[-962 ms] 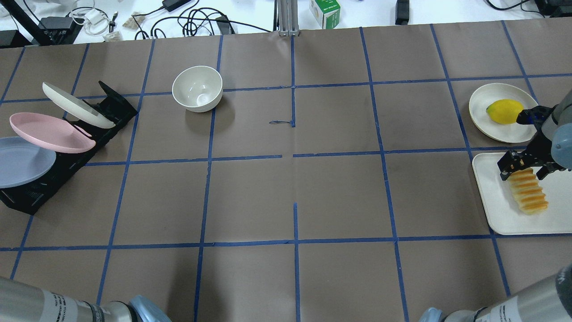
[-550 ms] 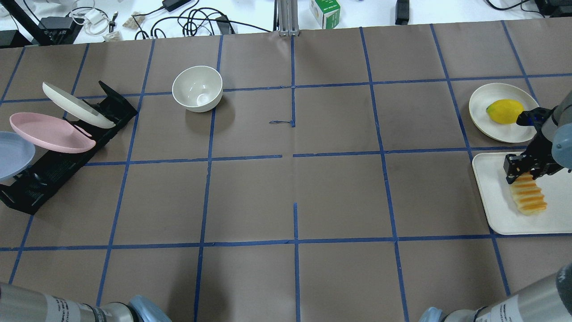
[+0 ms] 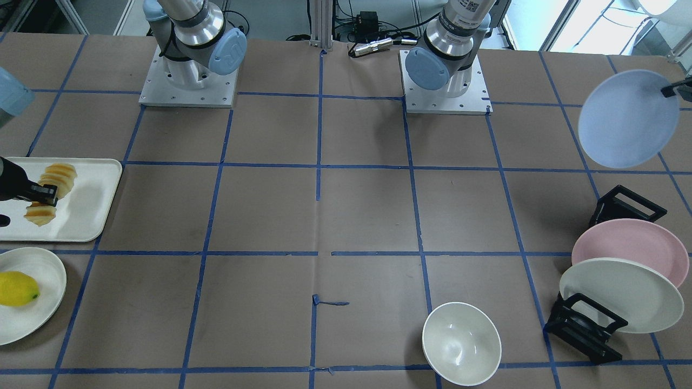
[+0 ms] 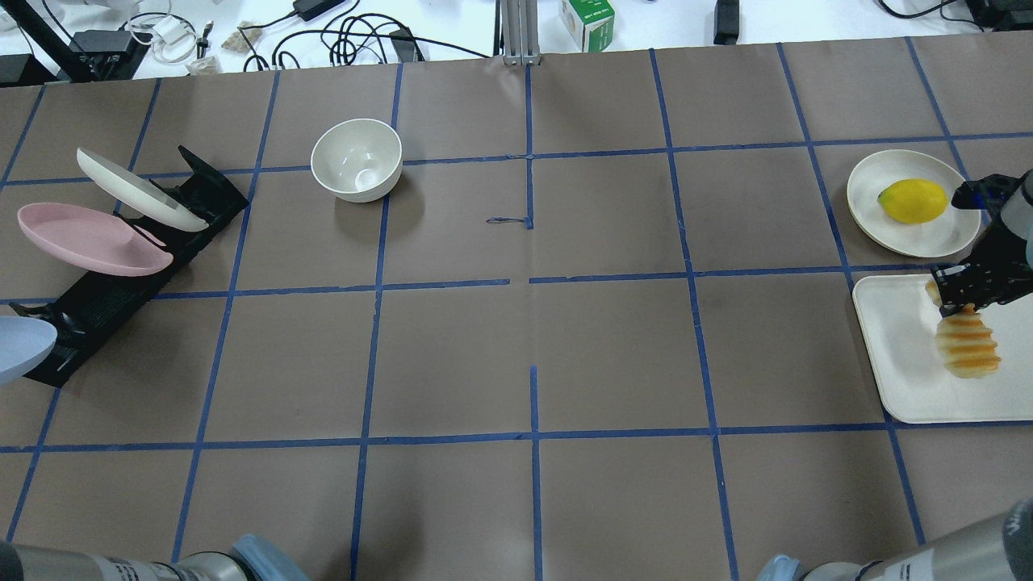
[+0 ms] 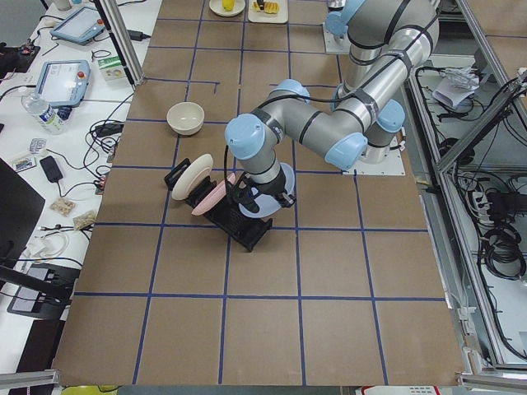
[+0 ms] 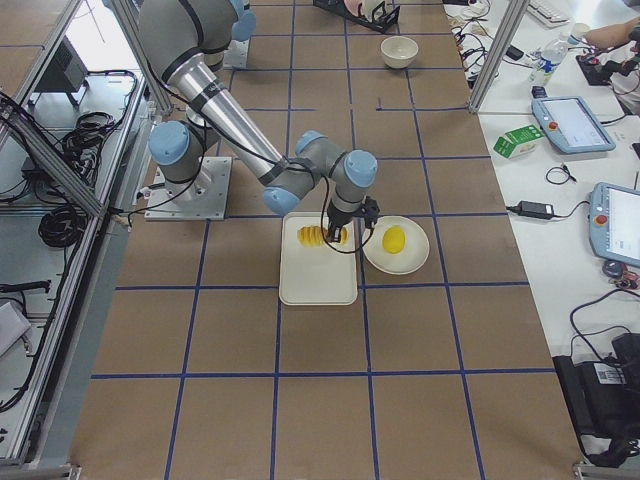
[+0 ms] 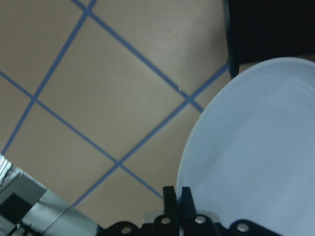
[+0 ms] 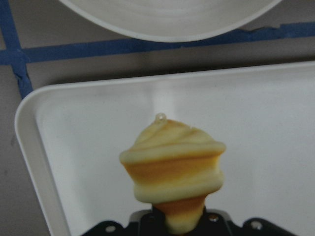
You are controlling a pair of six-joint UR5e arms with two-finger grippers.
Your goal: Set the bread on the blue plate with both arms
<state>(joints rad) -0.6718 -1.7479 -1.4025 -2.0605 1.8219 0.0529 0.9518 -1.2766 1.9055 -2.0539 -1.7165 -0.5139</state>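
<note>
The bread is held around its middle by my right gripper, which is shut on it just above the white tray. In the right wrist view the bread points away from the camera over the tray. In the front-facing view the gripper crosses the middle of the bread. My left gripper is shut on the rim of the blue plate and holds it tilted in the air, clear of the rack. The plate sits at the overhead view's left edge. In the left wrist view the fingers pinch the plate.
A black plate rack at the left holds a pink plate and a cream-white plate. A white bowl stands at the back left. A lemon lies on a cream plate behind the tray.
The left gripper has drawn the blue plate out of the rack, toward the robot and the left edge. The right gripper has closed on the bread and raised it, so it tilts off the tray.
</note>
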